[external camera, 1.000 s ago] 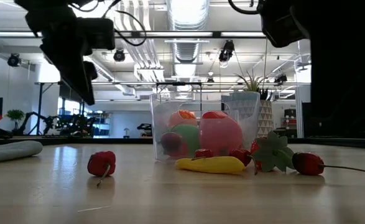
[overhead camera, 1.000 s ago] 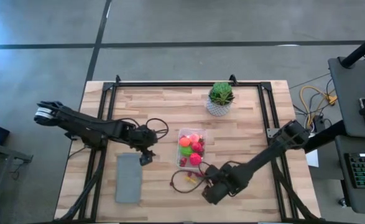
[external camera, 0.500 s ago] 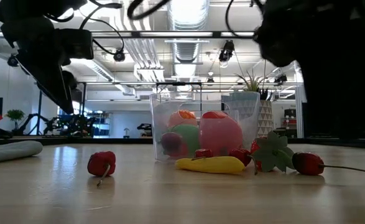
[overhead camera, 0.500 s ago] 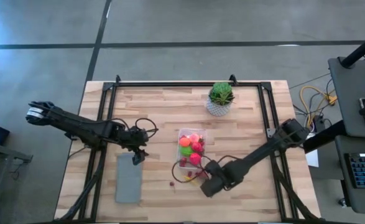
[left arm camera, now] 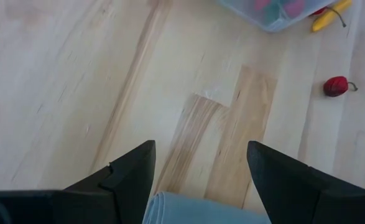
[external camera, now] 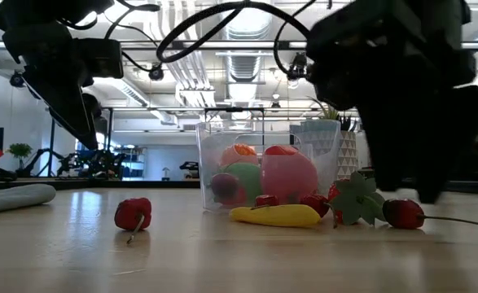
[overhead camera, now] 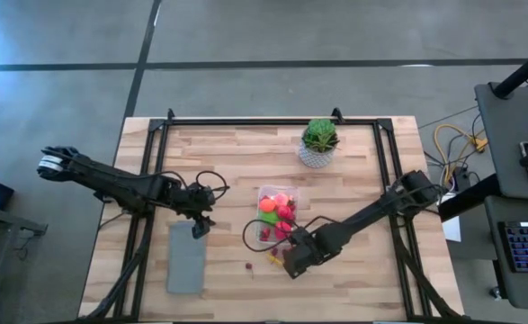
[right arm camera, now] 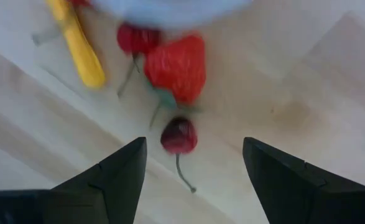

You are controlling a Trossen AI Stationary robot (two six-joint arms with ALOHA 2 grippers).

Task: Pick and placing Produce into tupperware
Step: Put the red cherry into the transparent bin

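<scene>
The clear tupperware (overhead camera: 277,212) (external camera: 267,167) stands mid-table and holds an orange ball, a green piece and pink and red berries. Loose produce lies on the wood at its near side: a strawberry (right arm camera: 177,65), a stemmed cherry (right arm camera: 179,135) (external camera: 403,213), a yellow piece (right arm camera: 79,43) (external camera: 275,215), and a red berry (overhead camera: 249,266) (external camera: 133,213) farther left. My right gripper (overhead camera: 287,263) (right arm camera: 194,162) hangs open just above the stemmed cherry, one finger on either side of it, touching nothing. My left gripper (overhead camera: 198,229) (left arm camera: 201,165) is open over the far end of the flat grey rectangle (overhead camera: 186,258).
A white pot with a spiky green plant (overhead camera: 318,144) stands near the table's far edge, behind the tub. Black rails (overhead camera: 385,162) run along the table's left, right and far sides. Bare wood lies between the grey rectangle and the tub.
My right gripper has moved toward the table's left and far edges and come down, from beyond the loose produce to just over the stemmed cherry, staying open. My left gripper drew back a little toward the table's left edge early on, then held still. No produce has moved.
</scene>
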